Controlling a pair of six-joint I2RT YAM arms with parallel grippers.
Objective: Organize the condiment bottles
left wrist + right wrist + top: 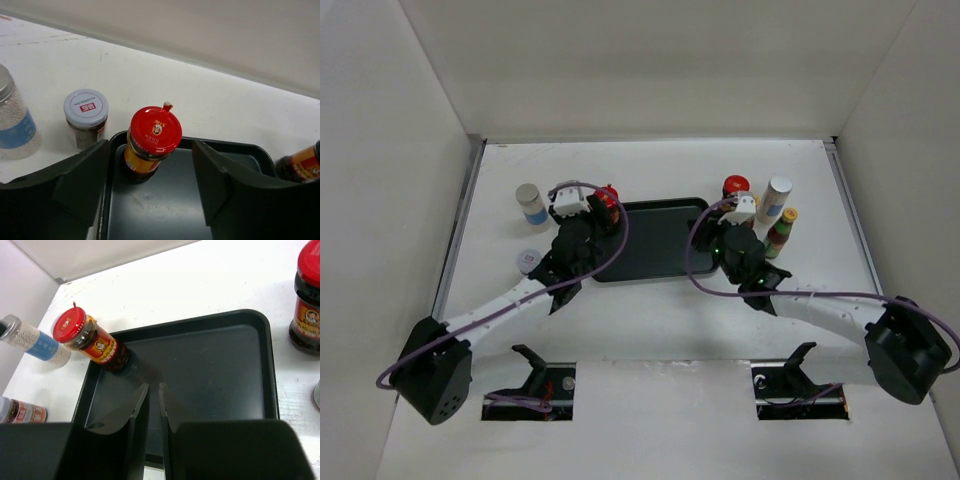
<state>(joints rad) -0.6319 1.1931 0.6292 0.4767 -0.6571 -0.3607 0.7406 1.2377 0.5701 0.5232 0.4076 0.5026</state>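
One red-capped dark jar point(152, 142) stands upright in the far left corner of the black tray point(655, 250). My left gripper point(150, 146) is open and empty, and the jar stands just ahead between its fingers, untouched. My right gripper point(153, 386) is shut and empty above the tray's right side. The second red-capped jar point(736, 187) stands outside the tray past its far right corner. Beside it are a white cylinder point(777, 198) and a green yellow-capped bottle point(781, 232). Left of the tray stand a blue-labelled white cylinder point(530, 203) and a grey-lidded jar point(529, 261).
White walls close in the table at the back and on both sides. A grey-lidded jar point(86, 112) stands close to the tray's left rim point(111, 165). The tray floor point(210, 370) holds only the one jar.
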